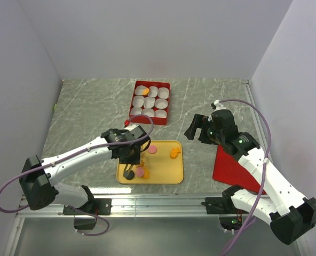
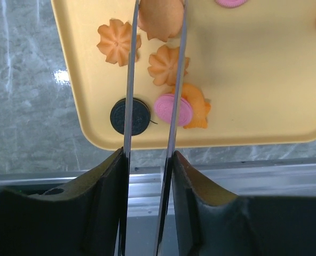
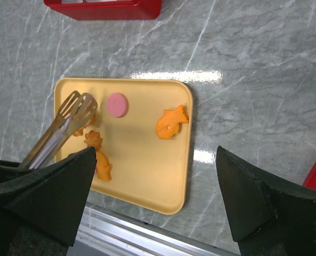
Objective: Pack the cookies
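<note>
The cookies lie on a yellow tray (image 1: 171,173): a black round (image 2: 142,118), a pink round (image 2: 174,109) on an orange piece (image 2: 199,106), two flower shapes (image 2: 115,41) and, farther off, an orange fish (image 3: 171,122) and another pink round (image 3: 117,104). My left gripper (image 2: 147,154) is shut on metal tongs (image 2: 130,80). The tong blades reach forward on either side of a tan cookie (image 2: 160,18). My right gripper (image 1: 196,128) hangs open over the table right of the tray, holding nothing.
A red box (image 1: 132,104) of white paper cups stands behind the tray, with one orange cookie (image 1: 145,92) in a back-left cup. A red lid (image 1: 230,170) lies at the right under my right arm. An aluminium rail (image 1: 163,201) runs along the near edge.
</note>
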Robot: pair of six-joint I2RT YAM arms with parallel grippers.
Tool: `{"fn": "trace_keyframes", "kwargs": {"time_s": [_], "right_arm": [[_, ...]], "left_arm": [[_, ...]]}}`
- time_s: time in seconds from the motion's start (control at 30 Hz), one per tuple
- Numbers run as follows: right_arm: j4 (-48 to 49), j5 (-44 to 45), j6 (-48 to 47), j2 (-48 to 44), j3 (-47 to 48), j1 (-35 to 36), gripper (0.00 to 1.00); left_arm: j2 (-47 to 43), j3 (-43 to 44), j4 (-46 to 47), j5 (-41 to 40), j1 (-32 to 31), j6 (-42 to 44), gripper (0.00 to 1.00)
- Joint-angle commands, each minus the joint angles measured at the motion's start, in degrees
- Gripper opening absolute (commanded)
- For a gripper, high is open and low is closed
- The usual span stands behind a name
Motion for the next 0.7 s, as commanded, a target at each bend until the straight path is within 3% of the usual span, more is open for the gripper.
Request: {"fn": "trace_keyframes", "kwargs": {"time_s": [0.0, 0.33, 0.67], "right_arm": [[1.6, 0.5, -0.5, 0.3, -0.4, 0.3, 1.00], [1.7, 0.7, -1.2, 1.0, 0.2, 0.3, 1.00], [0.7, 3.7, -2.7, 0.8, 2.2, 0.4, 1.00]], "left_arm": [[-0.8, 7.7, -3.0, -2.3, -0.3, -0.3, 0.42], [8.6, 22.2, -5.5, -7.6, 2.4, 6.9, 0.41], [19.2, 37.7, -1.3, -7.1, 13.7, 15.4, 0.41]]}}
